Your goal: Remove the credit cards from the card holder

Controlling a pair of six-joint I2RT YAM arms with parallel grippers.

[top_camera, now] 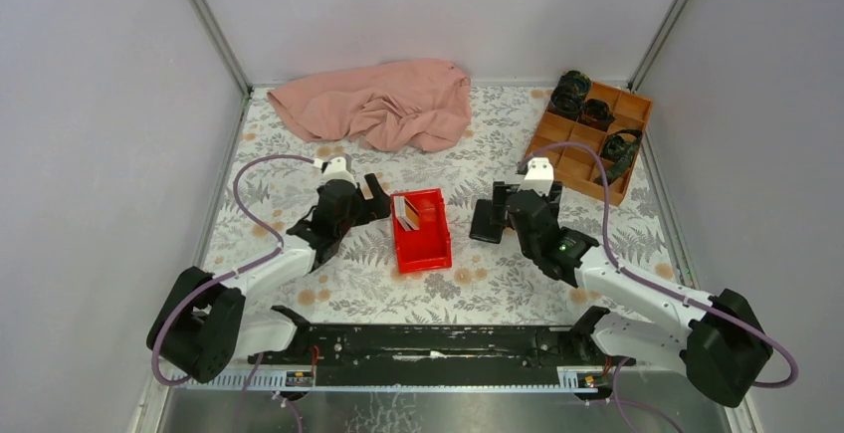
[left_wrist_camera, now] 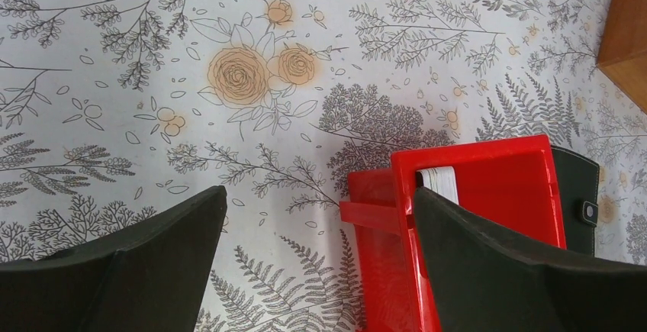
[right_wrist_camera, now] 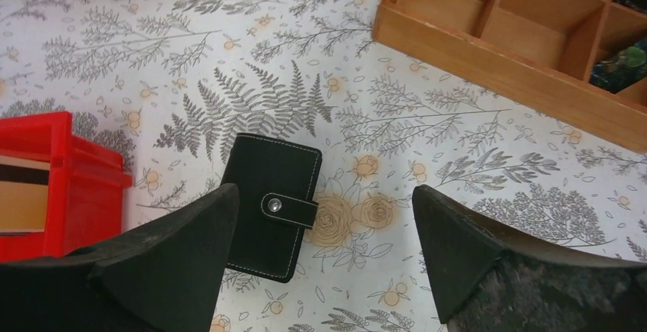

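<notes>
Small items (top_camera: 407,214) stand on edge in the red tray (top_camera: 426,250), which sits under the right finger of the left gripper (left_wrist_camera: 320,198). That gripper's jaws are spread wide and hold nothing. The card holder (right_wrist_camera: 271,206) lies flat and closed, its snap strap fastened, on the floral table (right_wrist_camera: 427,133). It sits just ahead of the right gripper (right_wrist_camera: 324,202), near its left finger. These jaws also gape wide and empty. A wooden compartment box (right_wrist_camera: 488,57) lies beyond, to the right.
</notes>
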